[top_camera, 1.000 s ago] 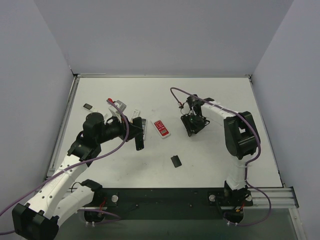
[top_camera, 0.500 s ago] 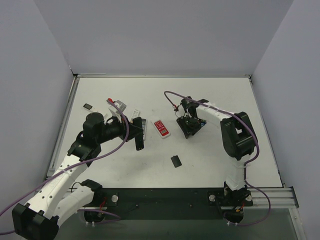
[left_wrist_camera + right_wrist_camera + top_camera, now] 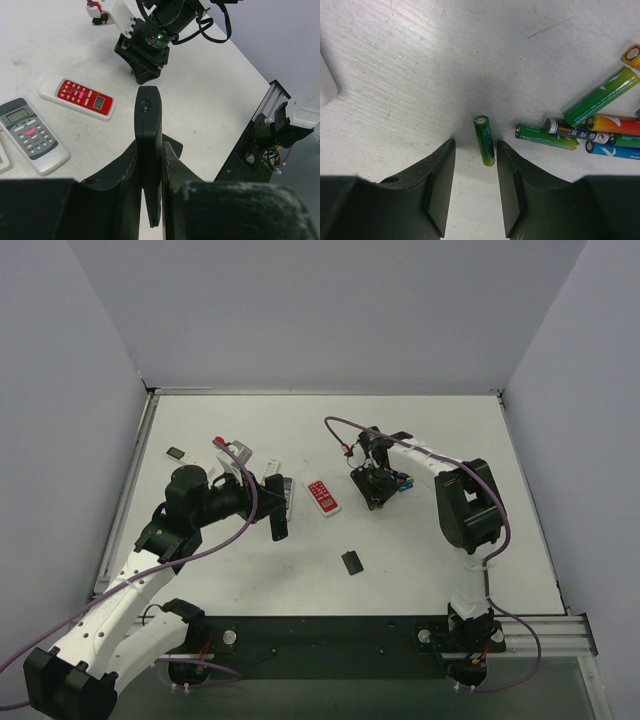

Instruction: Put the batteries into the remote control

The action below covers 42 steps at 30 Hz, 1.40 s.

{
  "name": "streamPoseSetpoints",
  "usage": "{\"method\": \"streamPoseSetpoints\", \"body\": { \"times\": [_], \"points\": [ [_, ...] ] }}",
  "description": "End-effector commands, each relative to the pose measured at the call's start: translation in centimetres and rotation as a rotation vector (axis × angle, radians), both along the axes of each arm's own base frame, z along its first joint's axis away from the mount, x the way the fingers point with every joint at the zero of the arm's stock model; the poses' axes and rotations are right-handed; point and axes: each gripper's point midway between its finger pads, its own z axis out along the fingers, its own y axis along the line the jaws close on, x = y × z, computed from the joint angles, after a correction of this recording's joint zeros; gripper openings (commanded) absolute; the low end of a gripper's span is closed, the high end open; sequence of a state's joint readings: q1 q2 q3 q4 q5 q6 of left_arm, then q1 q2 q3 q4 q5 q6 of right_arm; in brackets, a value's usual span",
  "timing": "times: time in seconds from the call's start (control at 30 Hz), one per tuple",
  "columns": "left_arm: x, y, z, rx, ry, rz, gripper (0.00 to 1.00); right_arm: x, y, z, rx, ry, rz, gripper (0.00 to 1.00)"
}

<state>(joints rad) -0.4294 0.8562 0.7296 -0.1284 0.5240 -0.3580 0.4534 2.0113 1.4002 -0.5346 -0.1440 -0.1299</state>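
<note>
A green battery lies flat on the white table between the fingertips of my right gripper, which stands open around it without touching it. More batteries in green, red and blue lie in a loose heap just to its right, and they show as small coloured specks from above. My left gripper is shut on a slim black bar, held edge-on above the table. The long white remote control lies behind my left wrist, partly hidden by the arm.
A red remote and a grey-faced remote lie between the two arms. A small black cover rests nearer the bases. A white remote with a dark screen sits by the table's left edge.
My right gripper has slid left across the table, and its jaws have narrowed slightly. The left arm and its black bar have not moved.
</note>
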Motion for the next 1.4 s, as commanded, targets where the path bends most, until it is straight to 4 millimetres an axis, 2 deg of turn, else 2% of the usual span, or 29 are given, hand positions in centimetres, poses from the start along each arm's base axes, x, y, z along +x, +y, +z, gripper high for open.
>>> {"method": "streamPoseSetpoints", "body": {
  "times": [0.0,0.23,0.53,0.63,0.73,0.77,0.83,0.87,0.9,0.93,0.97,1.03,1.07,1.13,1.17,1.2,1.23,1.37],
  "points": [
    [0.3,0.1,1.2,-0.014,-0.053,0.002,0.00,-0.2,0.1,-0.3,-0.030,0.031,0.024,0.34],
    [0.3,0.1,1.1,-0.014,-0.049,0.002,0.00,0.6,0.7,-0.2,-0.026,0.024,0.031,0.31],
    [0.6,0.1,0.8,-0.014,-0.034,0.008,0.00,0.1,0.8,0.1,-0.026,0.023,0.040,0.12],
    [0.6,0.0,0.6,-0.022,-0.025,0.007,0.00,-0.3,1.2,0.9,0.000,0.012,0.028,0.02],
    [0.7,0.0,0.4,-0.025,-0.014,0.007,0.00,-0.6,1.9,2.3,0.054,-0.017,0.000,0.00],
    [0.9,0.0,0.4,-0.027,-0.014,0.011,0.00,-0.6,2.1,3.5,0.078,-0.048,-0.013,0.00],
    [1.0,0.0,0.4,-0.041,-0.003,0.016,0.00,-1.0,2.6,4.2,0.107,-0.079,-0.028,0.00],
    [1.2,0.1,0.5,-0.049,-0.007,0.022,0.00,-1.0,3.0,5.7,0.138,-0.122,-0.047,0.00],
    [1.2,0.0,0.6,-0.063,0.001,0.024,0.00,-1.8,3.0,5.6,0.141,-0.126,-0.051,0.00],
    [1.2,0.0,0.5,-0.072,0.006,0.028,0.00,-1.8,3.8,6.3,0.162,-0.169,-0.029,0.00],
    [1.4,-0.2,0.9,-0.092,-0.011,0.029,0.00,-2.0,4.3,8.0,0.202,-0.213,-0.062,0.00],
    [1.5,-0.4,1.3,-0.135,-0.010,0.034,0.00,-2.5,4.8,8.8,0.235,-0.260,-0.076,0.00],
    [1.5,-0.5,0.7,-0.148,0.006,0.036,0.00,-3.1,5.6,10.6,0.282,-0.300,-0.087,0.00],
    [1.6,-0.9,1.1,-0.206,0.004,0.032,0.00,-3.7,6.4,11.8,0.326,-0.354,-0.086,0.00],
    [1.6,-1.0,1.2,-0.226,0.007,0.026,0.00,-4.4,7.2,13.7,0.360,-0.407,-0.072,0.00],
    [1.3,-1.3,0.5,-0.252,0.046,0.018,0.00,-4.8,7.5,14.4,0.381,-0.427,-0.089,0.00],
    [1.4,-1.4,0.6,-0.272,0.048,0.015,0.00,-4.9,8.0,15.3,0.408,-0.457,-0.095,0.00],
    [1.7,-1.9,1.6,-0.361,0.032,0.009,0.00,-7.5,9.8,19.0,0.534,-0.561,-0.077,0.00]
  ]
}}
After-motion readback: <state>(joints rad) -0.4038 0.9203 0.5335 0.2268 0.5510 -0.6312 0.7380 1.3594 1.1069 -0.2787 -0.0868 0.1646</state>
